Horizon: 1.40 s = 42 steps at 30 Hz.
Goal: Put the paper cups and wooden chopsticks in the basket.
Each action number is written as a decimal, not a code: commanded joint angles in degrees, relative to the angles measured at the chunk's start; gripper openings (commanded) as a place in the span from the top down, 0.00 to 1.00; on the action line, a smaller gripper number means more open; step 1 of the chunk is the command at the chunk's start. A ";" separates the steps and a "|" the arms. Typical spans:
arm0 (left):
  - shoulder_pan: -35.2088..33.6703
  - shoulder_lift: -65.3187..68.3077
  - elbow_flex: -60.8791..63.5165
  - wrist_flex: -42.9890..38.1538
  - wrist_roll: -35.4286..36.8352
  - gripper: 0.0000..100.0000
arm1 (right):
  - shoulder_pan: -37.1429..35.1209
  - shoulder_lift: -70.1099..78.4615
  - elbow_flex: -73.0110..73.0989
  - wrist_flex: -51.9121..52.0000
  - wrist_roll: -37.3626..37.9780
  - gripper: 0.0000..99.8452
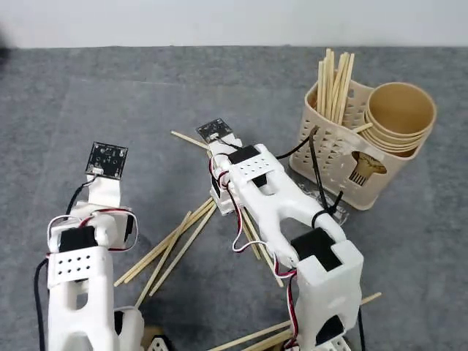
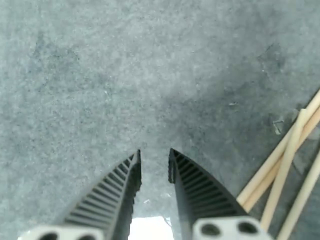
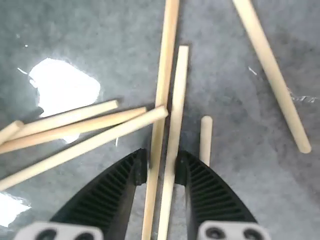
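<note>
My right gripper [image 3: 161,162] is low over the grey mat, part open around two wooden chopsticks [image 3: 170,125] that lie side by side between its fingers. A short chopstick end [image 3: 205,132] rests just outside one finger. More chopsticks [image 3: 80,131] cross beside them. My left gripper [image 2: 154,160] hangs a little open above bare mat, with loose chopsticks [image 2: 285,170] off to one side. In the high view the basket [image 1: 333,164] at the back right holds stacked paper cups [image 1: 398,117] and upright chopsticks [image 1: 333,80].
Loose chopsticks [image 1: 172,245] lie fanned between the two arms, and more [image 1: 270,335] lie by the right arm's base. One chopstick [image 1: 189,139] pokes out beyond the right wrist. A black cable [image 1: 314,164] runs past the basket.
</note>
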 commanded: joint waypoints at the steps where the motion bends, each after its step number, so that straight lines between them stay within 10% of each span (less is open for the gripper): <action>1: -0.18 -2.11 0.75 -2.90 -0.26 0.91 | 0.75 1.19 -1.93 -0.75 2.81 0.88; 42: -0.18 -2.11 4.53 -5.27 -0.35 0.91 | 4.18 -26.42 -15.30 19.56 8.70 0.99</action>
